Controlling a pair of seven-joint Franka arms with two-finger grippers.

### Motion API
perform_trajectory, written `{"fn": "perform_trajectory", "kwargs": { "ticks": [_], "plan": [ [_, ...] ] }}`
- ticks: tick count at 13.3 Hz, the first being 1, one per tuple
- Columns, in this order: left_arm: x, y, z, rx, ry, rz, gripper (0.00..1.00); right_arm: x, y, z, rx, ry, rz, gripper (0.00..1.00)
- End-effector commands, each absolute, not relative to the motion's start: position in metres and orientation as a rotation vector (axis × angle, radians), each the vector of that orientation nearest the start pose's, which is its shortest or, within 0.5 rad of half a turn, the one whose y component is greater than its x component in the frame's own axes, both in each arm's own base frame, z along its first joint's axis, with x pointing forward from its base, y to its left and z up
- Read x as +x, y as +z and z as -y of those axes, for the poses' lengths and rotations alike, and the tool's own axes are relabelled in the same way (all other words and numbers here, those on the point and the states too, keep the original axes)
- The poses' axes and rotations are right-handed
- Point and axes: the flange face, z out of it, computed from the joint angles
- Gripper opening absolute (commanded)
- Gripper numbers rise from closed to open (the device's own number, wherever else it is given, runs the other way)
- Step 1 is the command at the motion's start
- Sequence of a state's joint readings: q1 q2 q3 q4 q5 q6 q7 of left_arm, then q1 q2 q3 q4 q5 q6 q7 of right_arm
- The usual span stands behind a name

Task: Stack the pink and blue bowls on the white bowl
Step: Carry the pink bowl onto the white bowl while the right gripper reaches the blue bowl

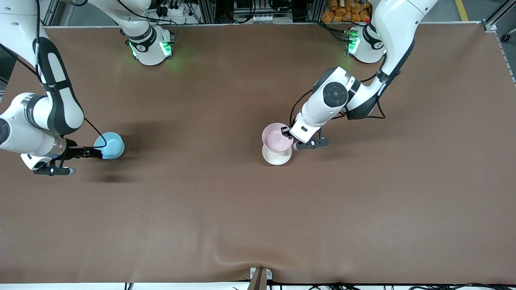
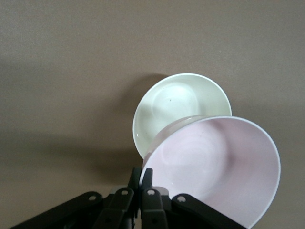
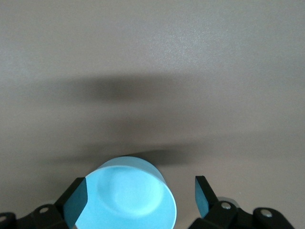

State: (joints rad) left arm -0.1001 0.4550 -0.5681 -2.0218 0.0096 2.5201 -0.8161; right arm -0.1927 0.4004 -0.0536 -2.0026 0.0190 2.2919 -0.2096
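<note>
Left arm reaching from its base toward mid tabletop, wrist bent down, left end effector (image 1: 288, 133) pinched shut on pink bowl (image 1: 277, 137) rim, holding it tilted in air. Right arm folded low at its end of tabletop, right end effector (image 3: 141, 198) spread wide, fingers (image 3: 76, 199) either side of blue bowl (image 3: 131, 195).

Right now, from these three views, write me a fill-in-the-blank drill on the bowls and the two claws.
1. The left claw is shut on the rim of the ____ bowl.
2. That bowl hangs partly over the ____ bowl, which sits on the table.
3. The right claw is open at the rim of the ____ bowl.
4. The blue bowl lies toward the ____ arm's end of the table.

Missing words: pink; white; blue; right.
</note>
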Motion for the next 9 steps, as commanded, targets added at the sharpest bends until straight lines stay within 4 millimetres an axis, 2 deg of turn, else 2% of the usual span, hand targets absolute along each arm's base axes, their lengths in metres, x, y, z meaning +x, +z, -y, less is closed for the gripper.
{"fn": "perform_trajectory", "kwargs": {
  "ticks": [1,2,3,6,9],
  "plan": [
    [0.494,0.268,0.372,-3.376,0.096,0.328,0.0,0.565,0.225,0.157,-3.125,0.173,-0.084,1.0],
    [0.494,0.266,0.372,-3.375,0.098,0.324,0.0,0.556,0.216,0.155,-3.115,0.206,-0.089,1.0],
    [0.495,0.262,0.372,-3.375,0.111,0.329,0.0,0.553,0.215,0.156,-3.113,0.218,-0.091,1.0],
    [0.501,0.257,0.369,-3.371,0.11,0.347,0.0,0.538,0.206,0.171,-3.097,0.259,-0.101,1.0],
    [0.509,0.252,0.371,-3.381,0.118,0.354,0.0,0.535,0.201,0.173,-3.09,0.277,-0.108,1.0]
  ]
}}
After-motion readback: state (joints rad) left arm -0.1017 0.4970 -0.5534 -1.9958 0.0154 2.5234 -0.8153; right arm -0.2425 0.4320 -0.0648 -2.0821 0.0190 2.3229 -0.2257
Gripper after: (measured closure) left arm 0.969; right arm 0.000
